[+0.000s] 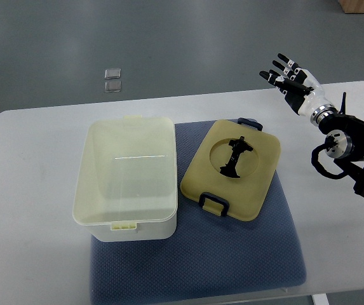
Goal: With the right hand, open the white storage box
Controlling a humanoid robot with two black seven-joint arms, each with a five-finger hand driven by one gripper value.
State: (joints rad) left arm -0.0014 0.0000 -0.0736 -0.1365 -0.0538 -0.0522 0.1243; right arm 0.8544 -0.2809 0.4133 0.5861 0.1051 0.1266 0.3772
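Box (129,181) sits open, lid (231,167) flat beside it — both well to the left of the right hand (291,77), whose fingers are spread, holding nothing.

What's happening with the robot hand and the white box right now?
Right hand raised, fingers spread, holding nothing. White storage box open; lid lies beside it on the blue mat. Nothing in the way.

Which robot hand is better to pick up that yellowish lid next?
Right, probably. The robot's right hand, fingers spread and empty, hovers just beyond the yellowish plastic lid lying on the blue mat beside the open white storage box. No left hand shows.
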